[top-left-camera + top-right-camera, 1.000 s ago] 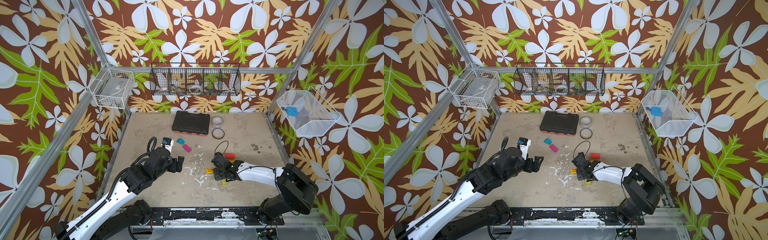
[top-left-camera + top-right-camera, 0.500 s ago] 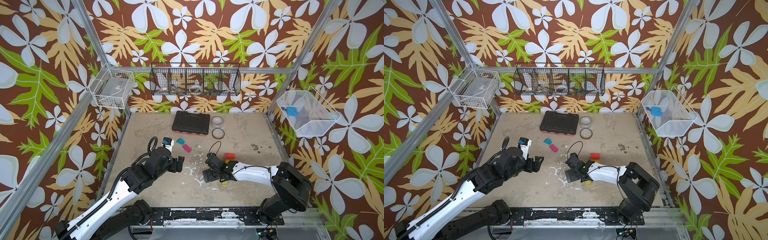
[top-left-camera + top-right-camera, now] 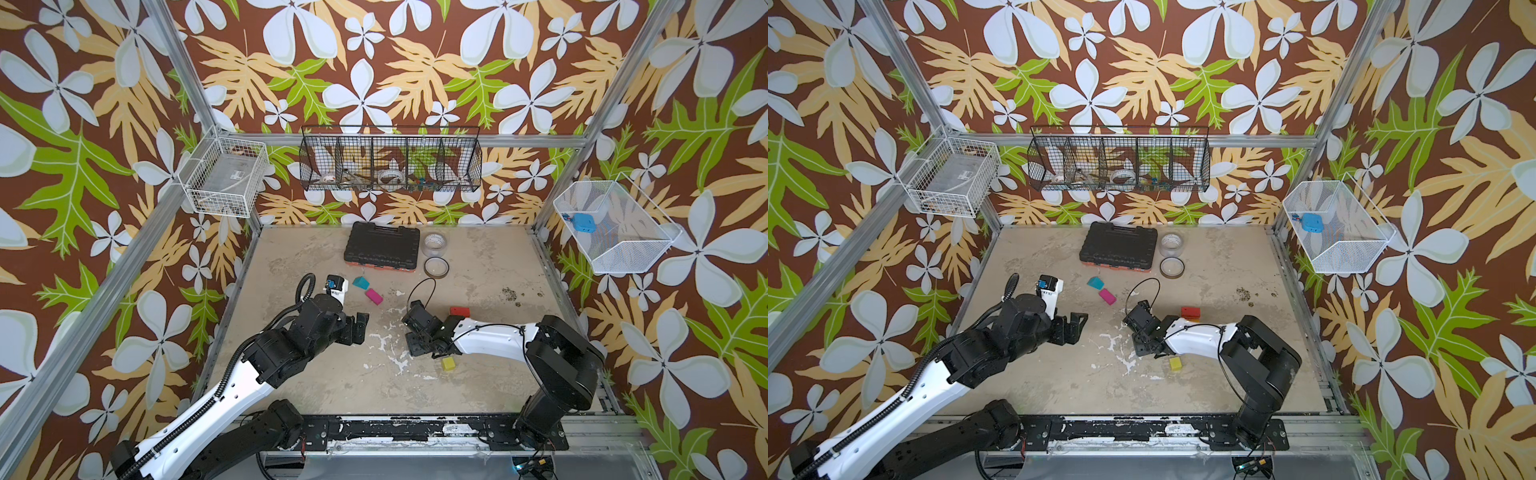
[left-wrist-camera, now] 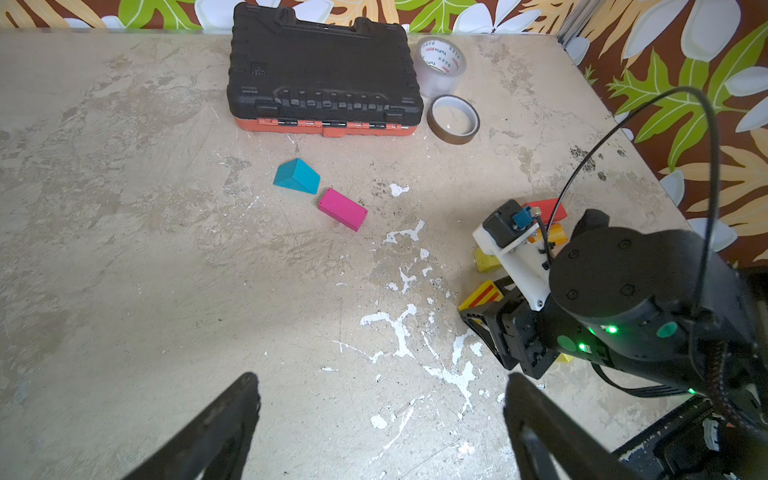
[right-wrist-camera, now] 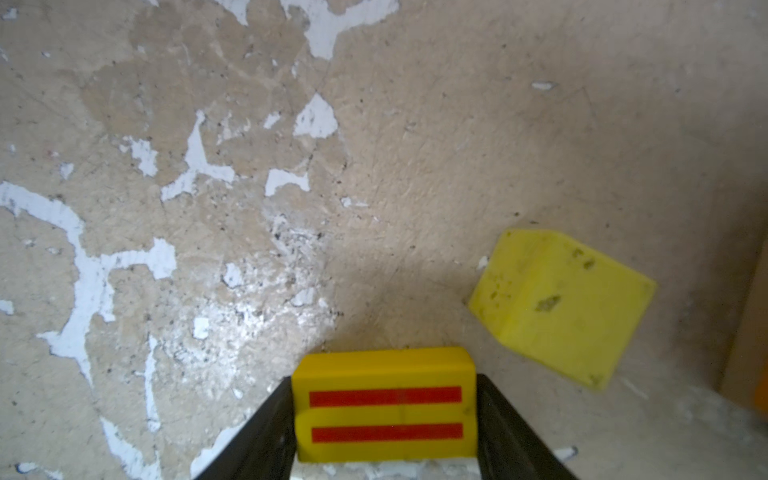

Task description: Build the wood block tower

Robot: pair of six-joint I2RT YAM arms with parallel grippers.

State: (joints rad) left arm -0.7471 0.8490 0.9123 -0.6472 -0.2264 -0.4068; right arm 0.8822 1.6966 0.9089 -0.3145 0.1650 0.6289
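At the back of the counter (image 3: pixel 332 386) a black tool case (image 3: pixel 381 248) is set, with a clear tape roll (image 3: pixel 435 241) and a brown tape roll (image 3: pixel 436 266) just beside its right end. A teal wedge (image 3: pixel 360 283) and a magenta block (image 3: pixel 373 296) are laid close together in front of the case, well apart from the other blocks. A red block (image 3: pixel 459 311) is seen just behind the right arm (image 3: pixel 490 341) and a yellow cube (image 3: pixel 448 363) just in front of it. In the left wrist view a second yellow cube (image 4: pixel 486 262) is partly hidden behind that arm's wrist camera, and whether anything there is stacked cannot be told. The right arm is folded low, its forearm stretched nearly level toward the middle. Its jaws are closing on a striped yellow brick (image 5: pixel 384 405) from two opposite sides low at the counter. The left arm (image 3: pixel 232 386) is extended diagonally from the front left corner. Its jaws are spread wide with nothing between them, held above the counter and pointed toward the right arm. Bare counter is left between the two arms and down to the front rail (image 3: pixel 415 428), and both side walls are kept well apart from the jaws.
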